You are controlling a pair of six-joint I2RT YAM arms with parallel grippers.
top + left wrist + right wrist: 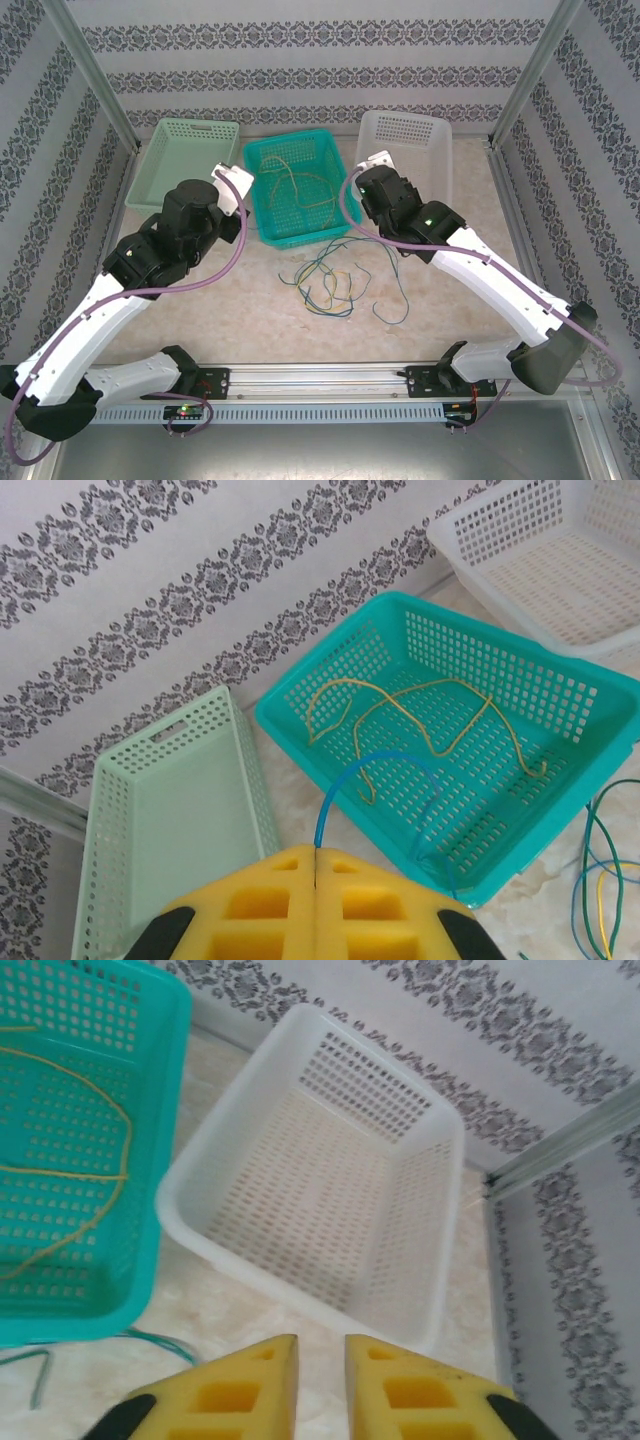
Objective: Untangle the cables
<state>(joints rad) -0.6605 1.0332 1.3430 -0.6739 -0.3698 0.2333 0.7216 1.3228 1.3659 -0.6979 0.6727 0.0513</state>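
Surroundings: a pale marbled table (250,310) closed in by walls (300,60) with dark patterned wallpaper.
Left gripper (316,858): the yellow fingers are pressed together and pinch one end of a blue cable (385,753).
Blue cable: thin and smooth; it rises from the fingertips, arches forward and comes down inside the teal basket (480,655), just ahead and to the right of this gripper.
Yellow cables (420,705): thin and wavy, lying loose on the floor of the teal basket, ahead of the left gripper.
Pale green basket (170,810): ahead and to the left of the left gripper.
Right gripper (320,1360): the fingers stand a narrow gap apart, with nothing between them.
White basket (310,1210): directly ahead of the right gripper; the teal basket is to its left.
Tangle (325,280): green, blue and yellow cables crossing in loose loops on the table, behind and left of the right gripper.
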